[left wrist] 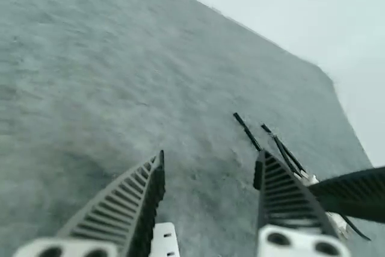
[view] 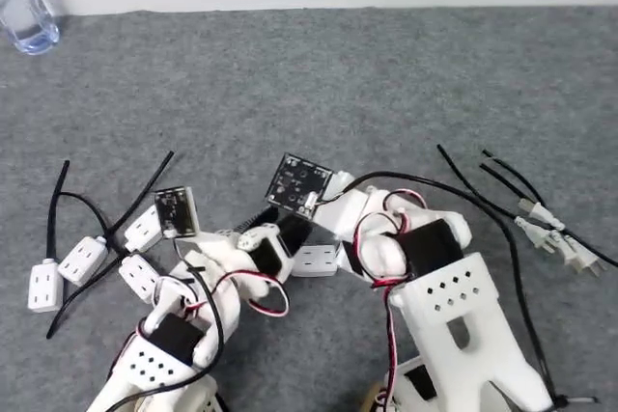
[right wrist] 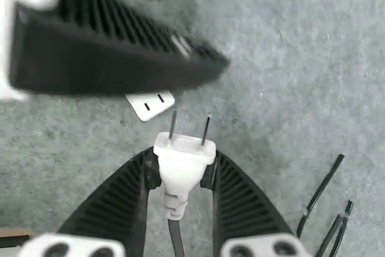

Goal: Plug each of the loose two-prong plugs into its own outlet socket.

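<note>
Clamping plug (right wrist: 180, 161) between right jaws

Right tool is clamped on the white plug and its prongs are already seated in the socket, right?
Not quite. The right tool is clamped on the white plug, but its prongs are bare and outside the socket, not seated. The right wrist view shows this.

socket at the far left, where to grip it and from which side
Grip the socket across its two long sides, mid-body, coming straight down. It lies flat with its cord leaving the far end, so those sides are free and parallel for the fingers.
</note>
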